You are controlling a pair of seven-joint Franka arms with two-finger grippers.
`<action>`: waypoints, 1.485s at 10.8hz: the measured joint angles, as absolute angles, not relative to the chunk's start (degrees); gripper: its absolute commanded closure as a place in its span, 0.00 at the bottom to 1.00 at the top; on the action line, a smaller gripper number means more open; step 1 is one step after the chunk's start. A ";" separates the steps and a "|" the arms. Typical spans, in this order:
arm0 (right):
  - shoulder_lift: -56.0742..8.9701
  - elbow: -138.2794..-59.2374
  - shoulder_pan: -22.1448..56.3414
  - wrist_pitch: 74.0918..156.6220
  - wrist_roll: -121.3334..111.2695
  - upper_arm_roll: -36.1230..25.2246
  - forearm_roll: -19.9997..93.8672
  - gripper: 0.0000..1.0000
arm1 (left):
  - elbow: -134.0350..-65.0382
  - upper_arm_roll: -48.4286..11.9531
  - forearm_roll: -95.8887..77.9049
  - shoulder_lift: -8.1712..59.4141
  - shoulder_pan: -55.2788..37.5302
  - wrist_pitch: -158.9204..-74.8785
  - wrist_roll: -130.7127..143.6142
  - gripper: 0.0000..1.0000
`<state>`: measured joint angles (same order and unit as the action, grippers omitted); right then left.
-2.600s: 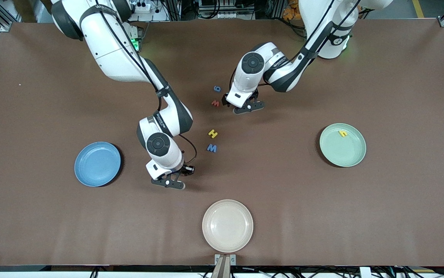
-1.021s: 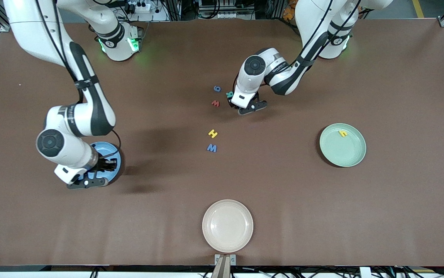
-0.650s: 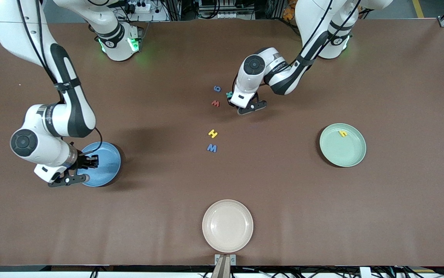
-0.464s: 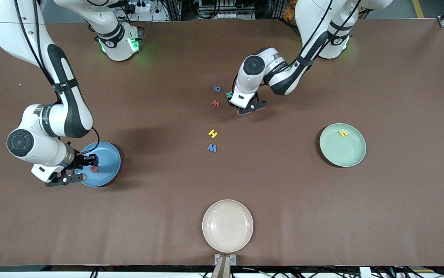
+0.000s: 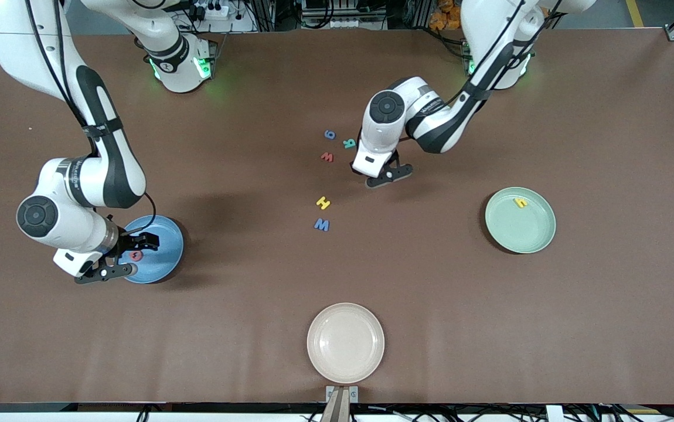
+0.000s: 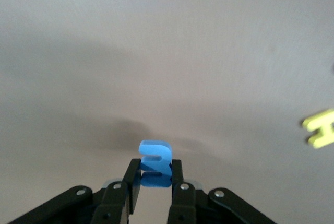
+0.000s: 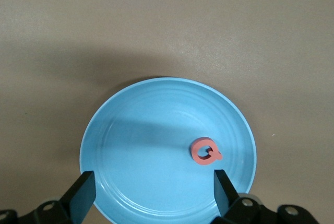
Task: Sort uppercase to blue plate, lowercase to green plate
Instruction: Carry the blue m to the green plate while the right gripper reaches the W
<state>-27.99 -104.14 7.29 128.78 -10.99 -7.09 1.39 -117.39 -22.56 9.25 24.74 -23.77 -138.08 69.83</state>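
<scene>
Now the pink-red Q [image 7: 206, 152] lies in the blue plate [image 7: 130, 145] under the wide-open right gripper [image 7: 151, 195], while the left gripper [image 6: 151, 185] pinches a blue m [image 6: 154, 156] above the table [image 5: 431, 293].

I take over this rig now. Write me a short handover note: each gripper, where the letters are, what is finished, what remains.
Right gripper: open, over the blue plate; the pink Q lies in that plate.
Left gripper: shut on the blue m, above the table near the teal R.
Done: Q on blue plate; yellow h on green plate.
On the table: blue g, red w, R, yellow H, blue W.
Left: m, g, w to green plate; R, H, W to blue plate. The cream plate holds nothing.
</scene>
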 measured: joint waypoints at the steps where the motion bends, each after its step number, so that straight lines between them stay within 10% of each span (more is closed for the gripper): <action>1: -27.95 -104.14 7.48 128.74 -9.83 -6.96 1.39 0.00 | -116.50 -22.12 9.38 23.15 -22.01 -135.07 65.21 1.00; 11: -27.77 -102.07 26.04 128.54 28.86 -6.03 2.30 0.00 | -117.47 -0.65 9.67 16.68 -6.78 -121.60 -1.48 0.95; 12: -28.42 -101.01 28.66 128.59 33.38 -5.94 3.77 0.00 | -118.31 -0.37 9.67 17.47 -6.72 -121.61 -1.85 0.70; 13: -29.51 -99.40 31.25 128.66 37.55 -5.90 5.39 0.00 | -118.89 -0.43 9.67 18.47 -6.81 -121.64 -1.86 0.01; 16: -34.92 -91.89 37.11 128.77 50.01 -5.88 6.74 0.00 | -118.51 -0.55 9.66 19.64 -6.97 -121.80 -1.86 0.00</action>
